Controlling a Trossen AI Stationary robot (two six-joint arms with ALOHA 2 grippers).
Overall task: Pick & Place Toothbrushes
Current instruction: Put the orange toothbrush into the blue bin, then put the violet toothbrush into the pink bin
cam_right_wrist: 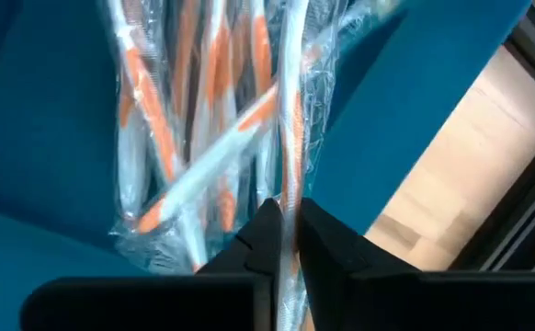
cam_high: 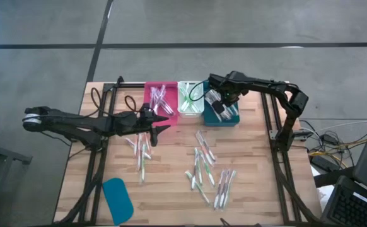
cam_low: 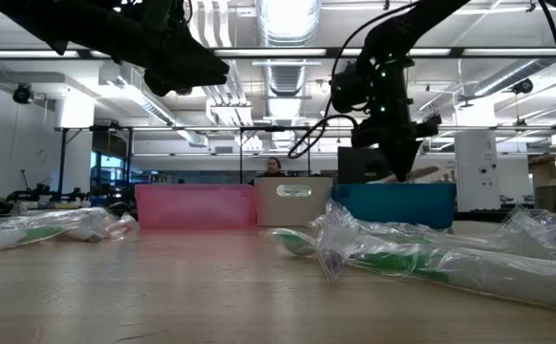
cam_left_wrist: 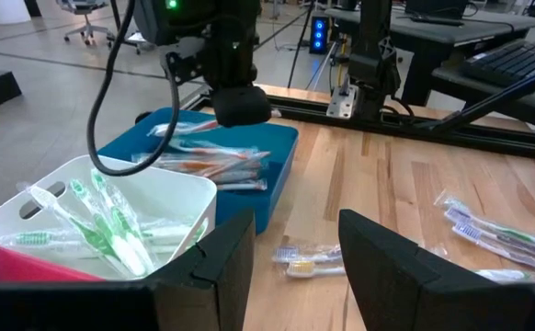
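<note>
Table [cam_high: 259,189] of pale wood, strewn with wrapped toothbrushes [cam_high: 202,167] across the middle. Teal lid [cam_high: 117,200] flat near the front left corner. Three bins side by side at the back: pink bin [cam_high: 159,99], white bin [cam_high: 189,98] with green brushes, blue bin [cam_left_wrist: 281,156] with orange ones. Left gripper [cam_left_wrist: 295,267] above the loose brushes near the pink bin, fingers parted, empty. Right gripper [cam_right_wrist: 288,239] down in the blue bin, fingers narrowly pinched on an orange-accented toothbrush [cam_right_wrist: 290,138].
</note>
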